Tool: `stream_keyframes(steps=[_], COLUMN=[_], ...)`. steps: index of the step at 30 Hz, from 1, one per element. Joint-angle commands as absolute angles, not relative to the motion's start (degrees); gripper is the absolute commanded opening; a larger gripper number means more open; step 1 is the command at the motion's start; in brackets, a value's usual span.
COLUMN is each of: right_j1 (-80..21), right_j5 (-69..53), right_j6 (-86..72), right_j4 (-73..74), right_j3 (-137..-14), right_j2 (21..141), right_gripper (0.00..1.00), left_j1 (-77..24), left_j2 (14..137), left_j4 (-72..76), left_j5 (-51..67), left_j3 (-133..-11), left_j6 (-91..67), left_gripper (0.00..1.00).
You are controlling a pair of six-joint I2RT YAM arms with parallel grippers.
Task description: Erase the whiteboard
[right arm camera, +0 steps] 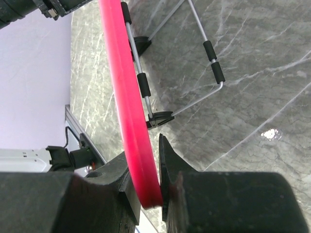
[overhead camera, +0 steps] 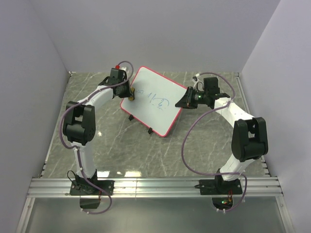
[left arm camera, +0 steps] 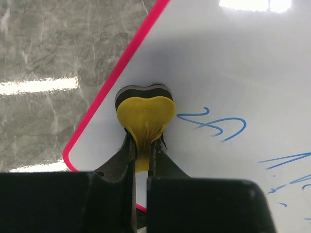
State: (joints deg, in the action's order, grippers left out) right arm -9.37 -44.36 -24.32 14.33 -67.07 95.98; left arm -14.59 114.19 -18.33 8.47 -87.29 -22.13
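Observation:
The whiteboard (overhead camera: 156, 92), white with a pink-red frame and black feet, stands tilted in the middle of the table, with blue scribbles (overhead camera: 158, 101) on it. My left gripper (overhead camera: 130, 92) is shut on a small yellow eraser (left arm camera: 145, 115) and presses it against the board near its left edge, just left of the blue marks (left arm camera: 218, 125). My right gripper (overhead camera: 187, 101) is shut on the board's right frame edge (right arm camera: 130, 111), seen edge-on in the right wrist view, with the wire stand (right arm camera: 214, 63) behind it.
The grey marbled table (overhead camera: 121, 145) is walled by white panels at the back and sides. A metal rail (overhead camera: 155, 187) runs along the near edge where both arm bases are bolted. Cables loop from each arm.

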Motion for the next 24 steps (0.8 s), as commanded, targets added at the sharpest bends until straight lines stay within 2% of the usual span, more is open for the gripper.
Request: stream_keyframes(steps=[1,7,11,24], right_j1=[-11.16,-11.25,-11.34,-11.34], right_j5=[-38.32,-38.32,-38.14,-37.70], right_j6=[-20.92,-21.09,-20.92,-20.30], right_j4=[20.04,20.13,20.39,20.92], right_j3=[-66.01,-66.27,-66.36,-65.30], right_j2=[99.32,99.49,99.49,98.35], right_gripper=[0.00,0.00,0.00,0.00], left_j1=[-20.98,-28.38,-30.15,-18.91], left_j2=[116.45,118.56,118.74,126.03], left_j4=[-21.53,-25.75,-25.75,-33.22], left_j5=[9.31,15.63,13.56,0.18], left_j3=[-88.85,-97.29,-97.03,-106.09], left_j6=[-17.41,-12.66,-13.00,-19.25], left_gripper=[0.00,0.00,0.00,0.00])
